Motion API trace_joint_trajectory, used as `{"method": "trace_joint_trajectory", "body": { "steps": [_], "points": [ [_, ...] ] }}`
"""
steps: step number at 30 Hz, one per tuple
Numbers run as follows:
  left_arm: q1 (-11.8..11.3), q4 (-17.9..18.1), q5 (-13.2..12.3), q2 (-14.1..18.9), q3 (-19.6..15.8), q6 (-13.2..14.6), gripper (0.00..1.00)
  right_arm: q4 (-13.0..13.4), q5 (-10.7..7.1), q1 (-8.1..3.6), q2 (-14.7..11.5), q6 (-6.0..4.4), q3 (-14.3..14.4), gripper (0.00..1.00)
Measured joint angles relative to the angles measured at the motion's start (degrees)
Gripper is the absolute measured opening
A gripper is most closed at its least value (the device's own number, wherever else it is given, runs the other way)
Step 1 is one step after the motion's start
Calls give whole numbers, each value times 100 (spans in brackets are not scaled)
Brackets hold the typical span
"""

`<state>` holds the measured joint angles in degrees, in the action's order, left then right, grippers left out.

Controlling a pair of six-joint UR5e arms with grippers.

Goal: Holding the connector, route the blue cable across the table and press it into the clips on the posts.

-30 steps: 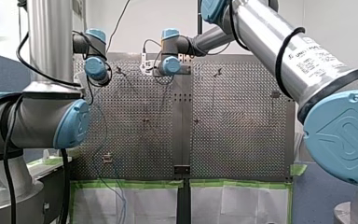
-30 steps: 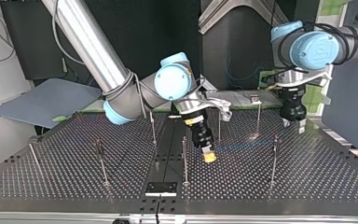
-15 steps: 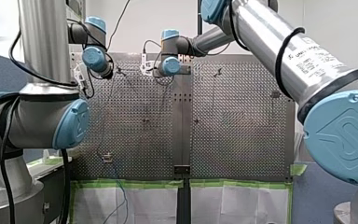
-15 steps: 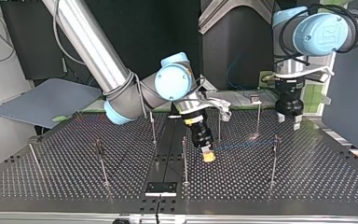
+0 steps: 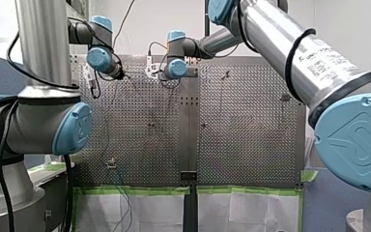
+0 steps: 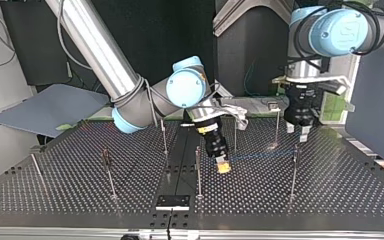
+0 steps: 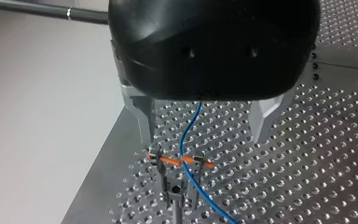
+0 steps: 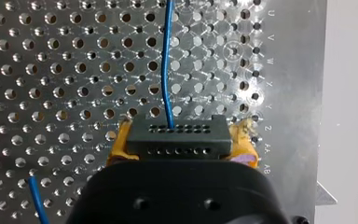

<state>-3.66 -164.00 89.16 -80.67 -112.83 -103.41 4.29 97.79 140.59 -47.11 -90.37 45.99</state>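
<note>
My right gripper point(image 8: 177, 142) is shut on the black connector point(image 8: 176, 133), with its yellow pads on both sides. The blue cable point(image 8: 167, 60) leaves the connector and runs ahead over the perforated table. In the top view this gripper point(image 6: 223, 167) hangs low near the middle, and the cable point(image 6: 260, 155) stretches to a post point(image 6: 294, 167) at the right. My left gripper point(image 6: 297, 131) hovers above that post, open and holding nothing. In the left wrist view its metal fingers point(image 7: 144, 122) stand wide apart above an orange-padded clip point(image 7: 179, 160) that the cable point(image 7: 189, 140) crosses.
Several thin posts with clips stand on the table, among them one point(image 6: 198, 170) beside my right gripper, one point(image 6: 108, 172) at the top view's left and one point(image 6: 277, 125) further back. A black plate point(image 6: 172, 202) lies at the near edge.
My left gripper has risen from the table and shifted toward the top view's left, still open. My right gripper and the connector have stayed in place.
</note>
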Motion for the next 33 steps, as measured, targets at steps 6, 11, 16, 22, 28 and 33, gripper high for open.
{"method": "trace_joint_trajectory", "body": {
  "steps": [6, 11, 16, 22, 28, 33],
  "points": [
    [119, 306, 24, -103, 2, 314, 99, -26, 11, -5, 2, 0, -3, 0],
    [213, 539, 108, -118, 51, 548, 99, -36, 12, -15, 2, 0, -4, 0],
    [314, 761, 157, -192, 158, 754, 99, -37, 18, -23, 3, 0, -5, 0],
    [428, 923, 215, -387, 303, 835, 99, -40, 21, -32, 6, 0, -5, 0],
    [518, 1013, 357, -659, 422, 918, 99, -35, 22, -36, 13, 0, -4, 0],
    [578, 1161, 519, -918, 554, 965, 99, -33, 21, -37, 19, 0, -5, 0]
  ]
}}
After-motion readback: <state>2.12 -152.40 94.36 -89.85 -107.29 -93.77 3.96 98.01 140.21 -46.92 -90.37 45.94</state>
